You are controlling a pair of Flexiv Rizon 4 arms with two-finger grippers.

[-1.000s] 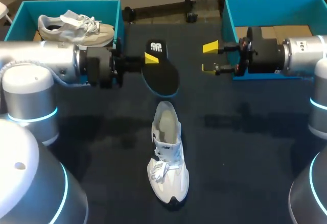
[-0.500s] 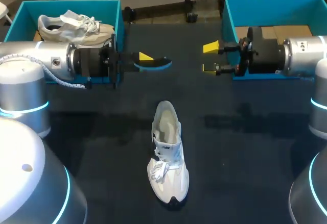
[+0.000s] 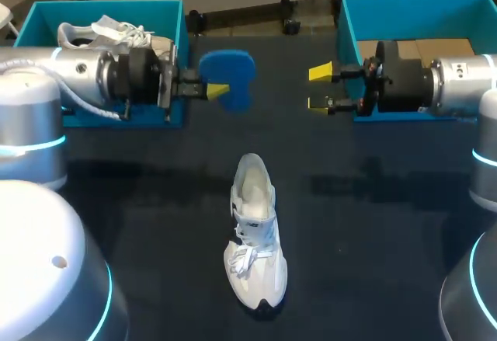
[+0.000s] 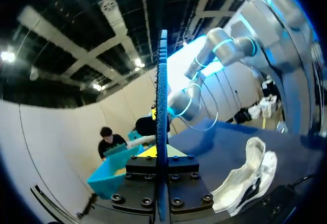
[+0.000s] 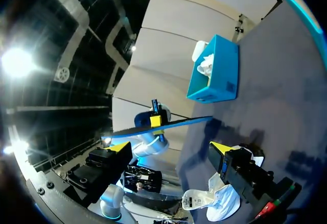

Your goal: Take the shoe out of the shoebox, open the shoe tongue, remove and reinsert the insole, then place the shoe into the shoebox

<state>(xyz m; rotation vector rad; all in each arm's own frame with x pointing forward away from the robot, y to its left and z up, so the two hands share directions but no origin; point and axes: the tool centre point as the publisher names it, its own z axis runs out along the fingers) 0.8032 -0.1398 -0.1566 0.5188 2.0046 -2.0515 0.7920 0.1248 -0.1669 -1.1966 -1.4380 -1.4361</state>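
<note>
So, left tool (image 3: pixel 218 90) first: pinched on the side edge of the blue insole (image 3: pixel 227 73), near mid-length, holding it up off the worktop (image 3: pixel 373 224). Flat blue face toward the head camera, dead edge-on in its own wrist view. Reads like a carry pose: out of the shoe, kept clear, ready to go back in.

Over on the other side, right tool (image 3: pixel 318 87) spread wide with nothing in it, parked in front of the right shoebox (image 3: pixel 404 3) and aimed across at the insole. Probably waiting to steady the shoe or take a handover, can't say which.

As for the shoe (image 3: pixel 255 236): lying on the worktop between the two arms and nearer the robot, toe toward the robot, heel opening toward the insole, inside apparently bare. Handy orientation for sliding the insole in from the heel end.

Second shoe (image 3: pixel 116 30) sitting in the left shoebox (image 3: pixel 39 22), just behind the left wrist.

Left to do, by the look of it: reinsert, then box the shoe.
</note>
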